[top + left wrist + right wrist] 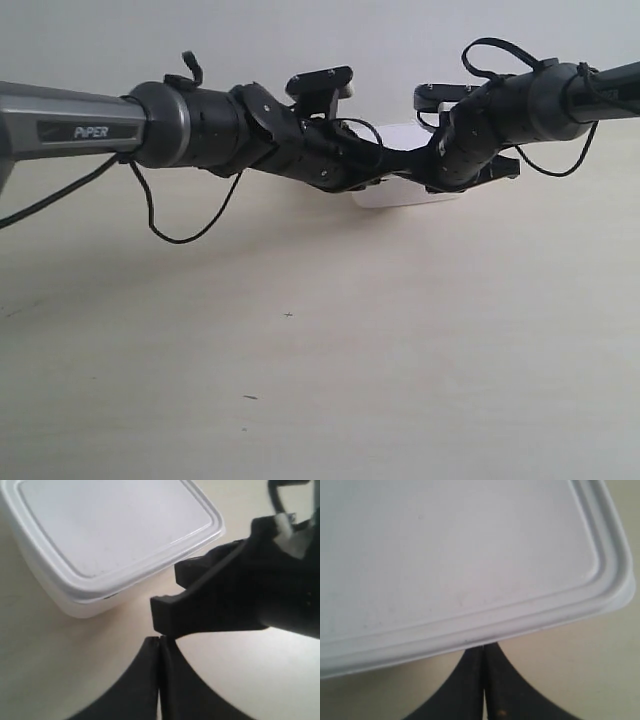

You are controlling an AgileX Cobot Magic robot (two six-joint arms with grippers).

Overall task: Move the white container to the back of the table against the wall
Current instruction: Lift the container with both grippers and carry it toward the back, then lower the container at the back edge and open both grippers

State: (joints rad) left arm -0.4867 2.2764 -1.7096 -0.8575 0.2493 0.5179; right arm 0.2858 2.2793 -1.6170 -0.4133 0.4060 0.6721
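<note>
The white container (115, 530) stands on the cream table (320, 350), close to the pale wall (300, 40). In the exterior view both black arms meet in front of it and hide most of the container (400, 197). My left gripper (159, 639) is shut and empty, a short way from the box's corner. The other arm's black fingers (210, 600) reach the box's side just under the lid rim. My right gripper (484, 646) is shut, and its tips disappear under the overhanging rim of the lid (470, 555).
Loose black cables hang from the arm at the exterior view's left (180, 235) and loop over the arm at the exterior view's right (500, 50). Tiny dark marks (288, 315) dot the bare table in front.
</note>
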